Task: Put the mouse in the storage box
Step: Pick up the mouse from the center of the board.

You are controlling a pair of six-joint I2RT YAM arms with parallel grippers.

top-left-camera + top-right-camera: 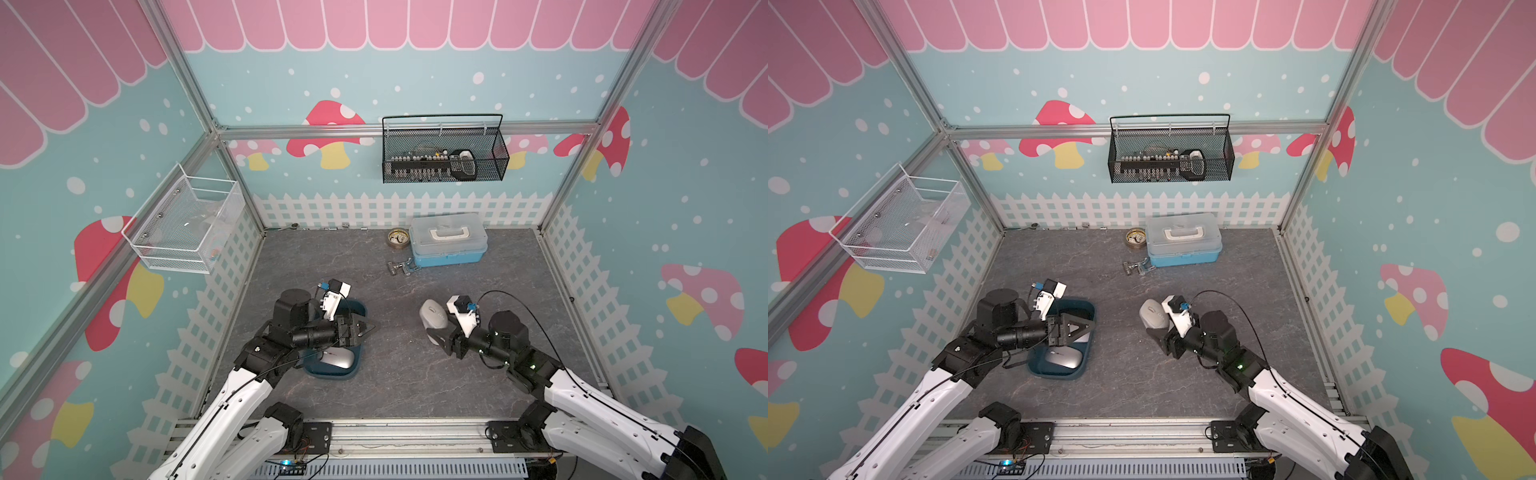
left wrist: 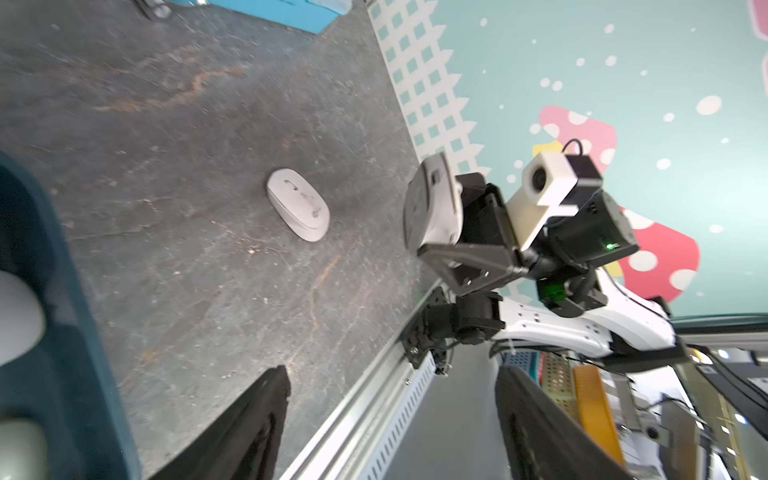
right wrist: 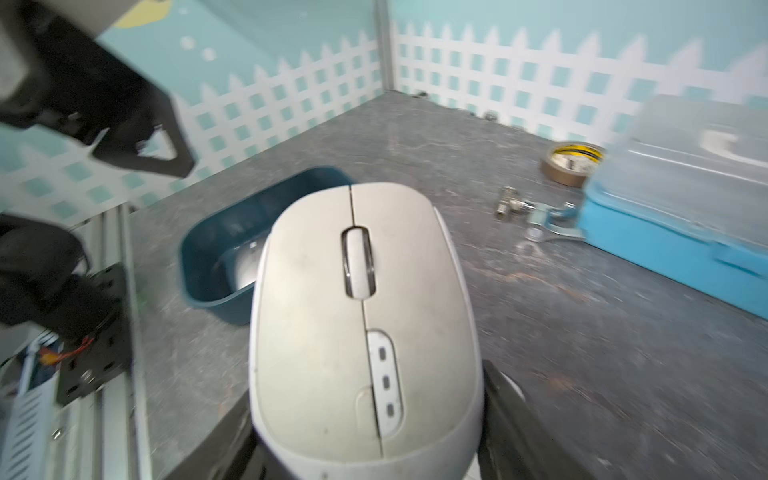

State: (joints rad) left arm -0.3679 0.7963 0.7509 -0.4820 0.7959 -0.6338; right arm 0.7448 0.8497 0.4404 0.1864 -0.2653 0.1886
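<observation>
My right gripper is clamped on the grey mouse, held off the table. The storage box sits left of it, just below my left gripper, whose jaws gape empty; a silver mouse lies inside.

Box front left on the table, left gripper above it, second mouse in the box's near end. Right of the box, well apart, right gripper grips a mouse clear of the table. Third mouse on the table between box and right gripper. Case at back, right of centre; tape roll just left of it, fitting before its left corner. Basket on back wall above the case, other basket on left wall.
</observation>
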